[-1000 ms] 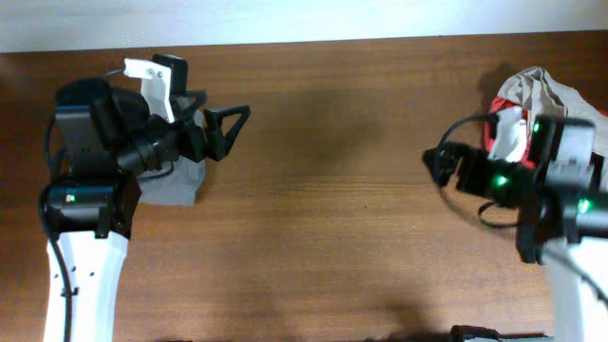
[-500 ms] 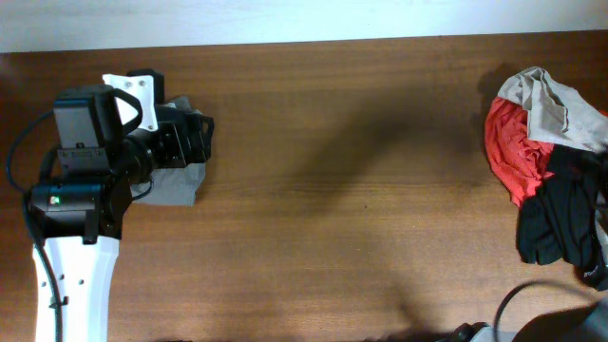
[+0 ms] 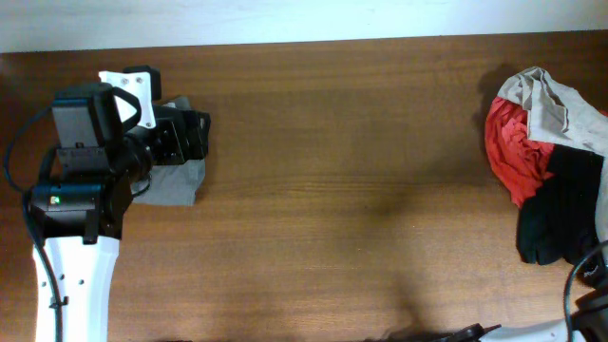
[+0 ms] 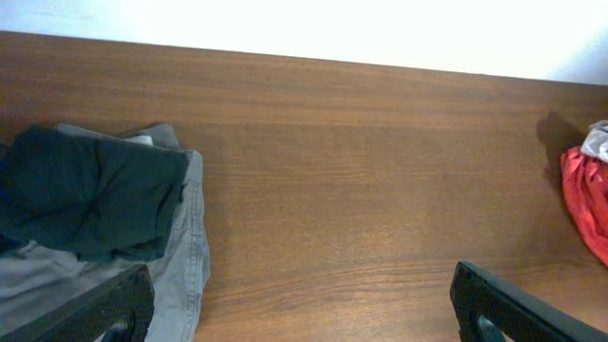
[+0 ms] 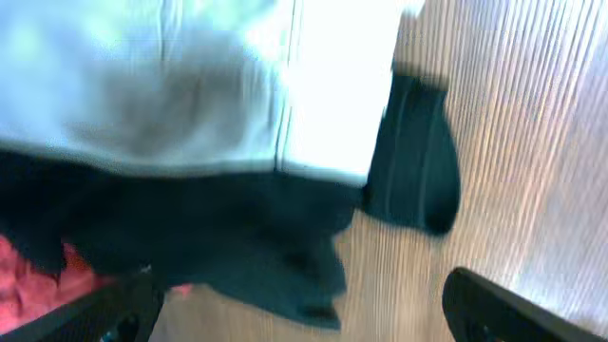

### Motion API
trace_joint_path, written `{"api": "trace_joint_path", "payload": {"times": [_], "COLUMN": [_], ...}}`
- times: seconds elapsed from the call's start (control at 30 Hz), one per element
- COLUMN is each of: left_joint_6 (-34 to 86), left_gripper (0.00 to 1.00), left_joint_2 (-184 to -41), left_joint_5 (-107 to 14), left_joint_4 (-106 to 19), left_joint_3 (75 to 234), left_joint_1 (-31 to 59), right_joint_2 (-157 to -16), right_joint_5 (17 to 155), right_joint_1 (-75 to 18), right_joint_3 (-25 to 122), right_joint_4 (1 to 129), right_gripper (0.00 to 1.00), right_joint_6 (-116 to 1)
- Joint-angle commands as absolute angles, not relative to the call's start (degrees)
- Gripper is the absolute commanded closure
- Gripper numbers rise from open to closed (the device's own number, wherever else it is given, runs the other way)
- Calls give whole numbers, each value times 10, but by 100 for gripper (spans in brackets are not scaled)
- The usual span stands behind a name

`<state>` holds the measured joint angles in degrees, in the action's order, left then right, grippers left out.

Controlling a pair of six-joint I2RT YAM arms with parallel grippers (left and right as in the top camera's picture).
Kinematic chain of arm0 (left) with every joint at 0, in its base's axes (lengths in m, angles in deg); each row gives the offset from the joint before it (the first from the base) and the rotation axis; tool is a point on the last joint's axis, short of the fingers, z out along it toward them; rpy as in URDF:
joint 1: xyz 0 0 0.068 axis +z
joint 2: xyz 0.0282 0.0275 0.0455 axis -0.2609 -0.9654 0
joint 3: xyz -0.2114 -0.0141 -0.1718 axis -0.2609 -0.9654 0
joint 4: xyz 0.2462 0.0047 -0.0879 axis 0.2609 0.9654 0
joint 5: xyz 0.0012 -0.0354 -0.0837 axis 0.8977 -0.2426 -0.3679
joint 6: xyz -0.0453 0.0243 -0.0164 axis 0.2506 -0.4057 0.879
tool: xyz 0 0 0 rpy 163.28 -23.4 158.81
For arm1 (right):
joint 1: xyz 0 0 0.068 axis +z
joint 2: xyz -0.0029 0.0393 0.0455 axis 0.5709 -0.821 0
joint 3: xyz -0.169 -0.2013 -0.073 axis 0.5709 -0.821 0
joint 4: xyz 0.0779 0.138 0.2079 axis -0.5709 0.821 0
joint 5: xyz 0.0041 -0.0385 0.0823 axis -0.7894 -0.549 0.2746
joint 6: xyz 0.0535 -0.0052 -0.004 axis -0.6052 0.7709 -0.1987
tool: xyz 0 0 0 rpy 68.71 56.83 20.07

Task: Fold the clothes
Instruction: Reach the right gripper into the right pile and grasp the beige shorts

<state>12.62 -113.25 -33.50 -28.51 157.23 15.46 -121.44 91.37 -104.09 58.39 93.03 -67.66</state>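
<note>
A pile of unfolded clothes lies at the table's right edge: a light beige piece [image 3: 543, 95] on top, a red piece [image 3: 508, 152] and a black piece [image 3: 556, 214]. A folded grey garment [image 3: 178, 182] lies at the left under my left arm; in the left wrist view a dark folded piece [image 4: 90, 195] rests on that grey garment [image 4: 180, 275]. My left gripper [image 4: 304, 313] is open and empty, high over the folded stack. My right gripper [image 5: 304, 318] is open and empty over the black piece [image 5: 209, 247] of the pile; this view is blurred.
The brown wooden table [image 3: 351, 190] stretches between the folded stack and the pile. A white wall runs along the table's far edge [image 3: 313, 19]. Only a cable and a part of the right arm [image 3: 591, 285] show at the overhead view's bottom right corner.
The right gripper has moved down over the pile and left the overhead view at the bottom right. My left gripper has pulled back to the left over the folded stack.
</note>
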Motion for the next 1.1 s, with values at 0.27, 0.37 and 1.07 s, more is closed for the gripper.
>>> {"api": "trace_joint_path", "payload": {"times": [0.27, 0.37, 1.07], "left_joint_6": [125, 125, 127], "left_gripper": [1, 1, 1], "left_joint_2": [-1123, -1123, -1148], "left_joint_5": [-328, -327, -340], "left_joint_4": [-277, -277, -279], "left_joint_3": [1585, 1585, 1585], "left_joint_1": [153, 153, 153], "right_joint_2": [-1239, -1254, -1351], "right_joint_5": [848, 838, 1002], "right_joint_1": [-1057, -1057, -1058], "right_joint_3": [590, 590, 591], "right_joint_4": [869, 864, 742], "right_gripper": [1, 1, 47], "right_joint_6": [-682, -682, -598]}}
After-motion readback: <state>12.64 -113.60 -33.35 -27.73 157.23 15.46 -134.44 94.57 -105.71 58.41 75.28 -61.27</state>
